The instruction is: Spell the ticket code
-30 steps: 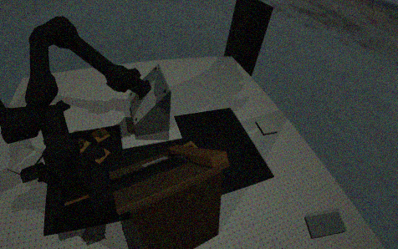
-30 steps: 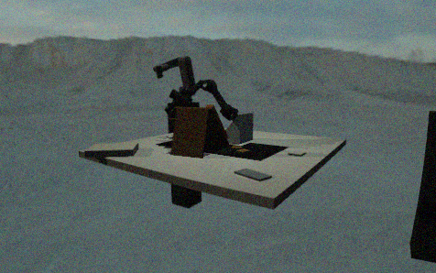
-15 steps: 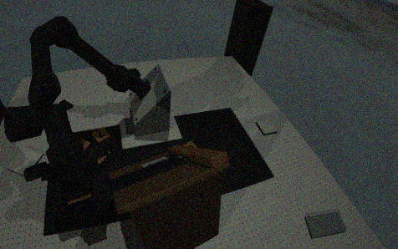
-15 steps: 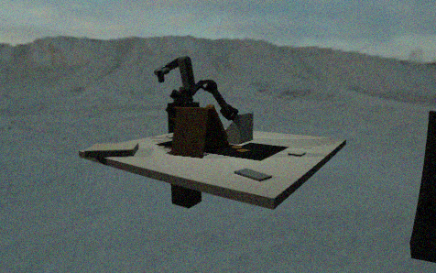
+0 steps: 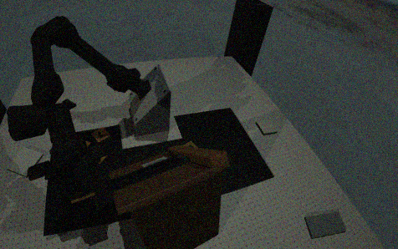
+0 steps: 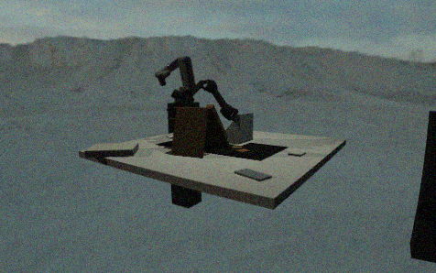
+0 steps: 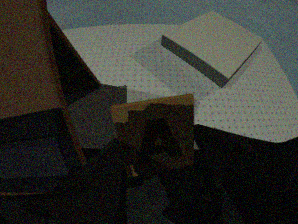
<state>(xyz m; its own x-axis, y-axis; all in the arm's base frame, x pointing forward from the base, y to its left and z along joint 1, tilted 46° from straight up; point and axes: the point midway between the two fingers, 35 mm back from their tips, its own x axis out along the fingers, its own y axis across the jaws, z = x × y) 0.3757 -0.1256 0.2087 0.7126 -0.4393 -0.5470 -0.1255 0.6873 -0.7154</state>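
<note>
My gripper [image 7: 157,137] is shut on a wooden tile [image 7: 177,112] [image 5: 84,197] with a dark letter A, upright in the wrist view; it stands over the black mat [image 5: 63,221], left of the brown wooden stand [image 5: 167,190] [image 6: 190,133] [image 7: 22,60]. A second tile [image 5: 100,134] lies on the mat's back left part; near it two more orange patches show, partly hidden by the dark arm. Another orange piece [image 6: 240,149] is beside the stand's right side. The rail's slot and any tiles in it are too dark to make out. No ticket code is readable.
A grey wedge-shaped block [image 5: 160,114] [image 6: 245,128] stands behind the mat, with a dark jointed arm [image 5: 94,52] reaching over to it. A thick pale slab [image 7: 212,50] [image 6: 114,147] lies at the left. Two small flat pieces [image 5: 326,224] [image 6: 297,154] lie at the right.
</note>
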